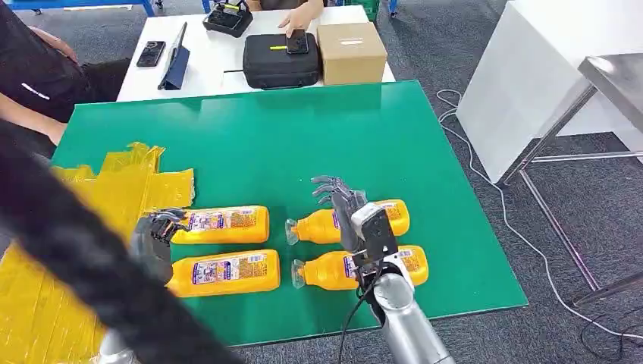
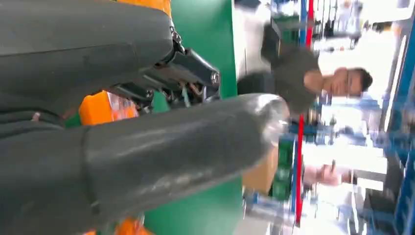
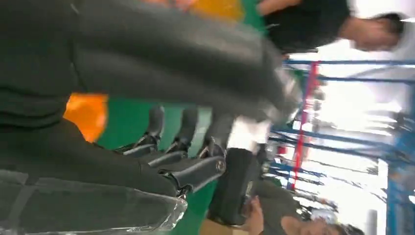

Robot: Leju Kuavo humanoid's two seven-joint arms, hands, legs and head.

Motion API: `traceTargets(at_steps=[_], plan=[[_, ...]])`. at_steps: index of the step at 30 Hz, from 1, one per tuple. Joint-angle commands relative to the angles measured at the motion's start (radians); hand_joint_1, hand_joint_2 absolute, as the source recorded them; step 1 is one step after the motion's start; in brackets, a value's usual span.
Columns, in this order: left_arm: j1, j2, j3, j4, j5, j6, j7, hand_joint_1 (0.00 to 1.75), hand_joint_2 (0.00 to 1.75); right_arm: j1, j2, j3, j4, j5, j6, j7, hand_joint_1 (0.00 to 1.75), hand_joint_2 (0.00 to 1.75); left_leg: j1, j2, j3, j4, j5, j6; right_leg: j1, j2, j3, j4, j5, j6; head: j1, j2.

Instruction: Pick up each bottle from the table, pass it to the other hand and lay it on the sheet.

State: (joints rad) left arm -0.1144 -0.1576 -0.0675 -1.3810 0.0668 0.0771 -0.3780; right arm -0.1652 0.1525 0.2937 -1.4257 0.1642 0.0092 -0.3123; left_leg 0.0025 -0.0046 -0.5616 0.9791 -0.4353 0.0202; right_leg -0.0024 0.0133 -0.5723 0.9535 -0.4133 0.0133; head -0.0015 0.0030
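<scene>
While my right hand [image 1: 339, 199] hovers released, fingers spread, over the far right bottle [image 1: 350, 222], my left hand [image 1: 158, 235] sits at the left ends of the two left bottles; whether it grips one I cannot tell. The far left bottle [image 1: 227, 224] and near left bottle [image 1: 225, 272] lie on their sides on the green surface [image 1: 288, 140], as does the near right bottle [image 1: 334, 269]. The yellow sheet [image 1: 129, 186] lies at the left.
</scene>
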Motion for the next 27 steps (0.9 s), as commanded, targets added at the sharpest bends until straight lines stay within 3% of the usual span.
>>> traceTargets(at_steps=[1,7,13,27], plan=[[0.009,-0.016,0.125,0.017,0.033,-0.011,-0.009,0.0,0.0,0.144,-0.221,0.059,-0.227,0.189,0.012,0.112,0.0,1.75,0.0,-0.004,0.005,-0.002,-0.001,-0.001,0.0,-0.005,0.006,-0.002,-0.002,0.001,0.0,0.0],[0.018,-0.016,0.123,0.004,0.055,-0.019,-0.019,0.0,0.0,0.242,-0.293,0.058,-0.31,0.19,0.015,0.114,0.0,1.75,0.0,-0.003,0.004,-0.001,-0.002,0.0,0.0,-0.004,0.006,-0.002,-0.003,0.001,0.0,0.0],[0.028,-0.017,0.141,-0.051,0.085,0.007,-0.01,0.0,0.0,0.189,-0.318,0.111,-0.313,0.217,0.05,0.174,0.0,1.75,0.0,0.001,0.002,0.0,-0.003,-0.001,0.0,0.0,0.003,0.0,-0.002,0.0,0.0,0.0],[0.035,-0.016,0.141,-0.052,0.085,0.005,-0.012,0.0,0.0,0.189,-0.323,0.107,-0.309,0.216,0.049,0.17,0.0,1.75,0.0,0.001,0.003,-0.001,-0.002,-0.001,0.0,-0.001,0.004,-0.001,-0.001,0.0,0.0,0.0]])
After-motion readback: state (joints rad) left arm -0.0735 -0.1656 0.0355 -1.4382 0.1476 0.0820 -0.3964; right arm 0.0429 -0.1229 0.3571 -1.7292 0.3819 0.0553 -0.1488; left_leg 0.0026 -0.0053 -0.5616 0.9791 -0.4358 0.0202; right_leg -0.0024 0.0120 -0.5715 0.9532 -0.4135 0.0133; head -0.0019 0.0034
